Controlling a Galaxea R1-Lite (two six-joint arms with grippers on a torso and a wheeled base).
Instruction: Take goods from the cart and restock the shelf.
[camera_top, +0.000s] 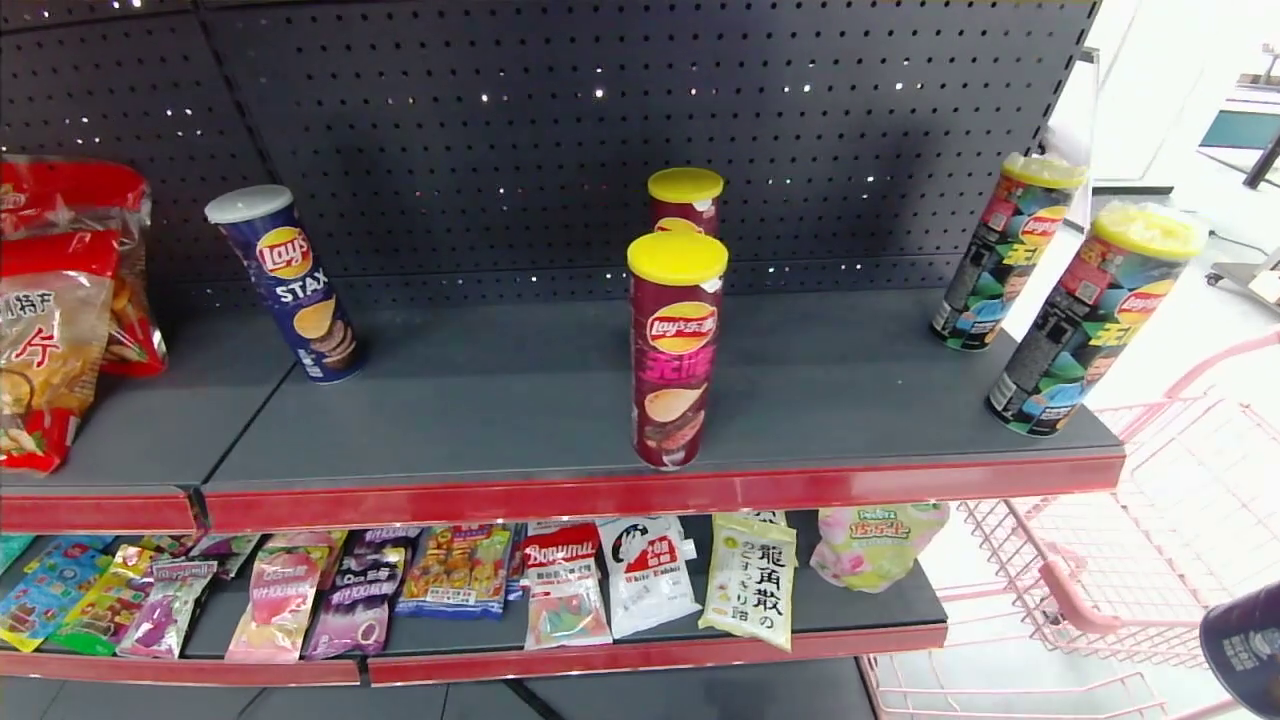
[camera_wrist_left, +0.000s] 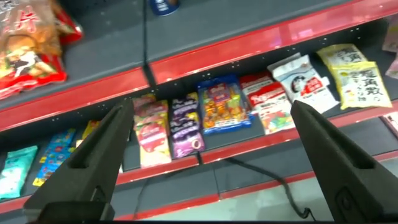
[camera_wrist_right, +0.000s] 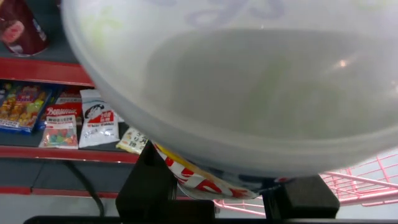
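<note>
The dark grey upper shelf board with a red front lip (camera_top: 650, 493) carried red plastic snack bags (camera_top: 60, 300) at its left end and, near them, an upright blue crisp tube with a white lid (camera_top: 290, 285). Mid-shelf stood two maroon crisp tubes with yellow lids, one at the front edge (camera_top: 675, 350) and one behind it (camera_top: 685, 200). Two multicoloured tubes with yellow lids (camera_top: 1095, 320) stood at the right end. The lower shelf board (camera_top: 650, 640) held a row of flat sweet packets (camera_top: 560, 590).

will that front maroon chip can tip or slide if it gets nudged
Likely tips: the maroon can is tall and narrow, standing upright near the shelf's red lip. Once down, its round body probably rolls.
</note>
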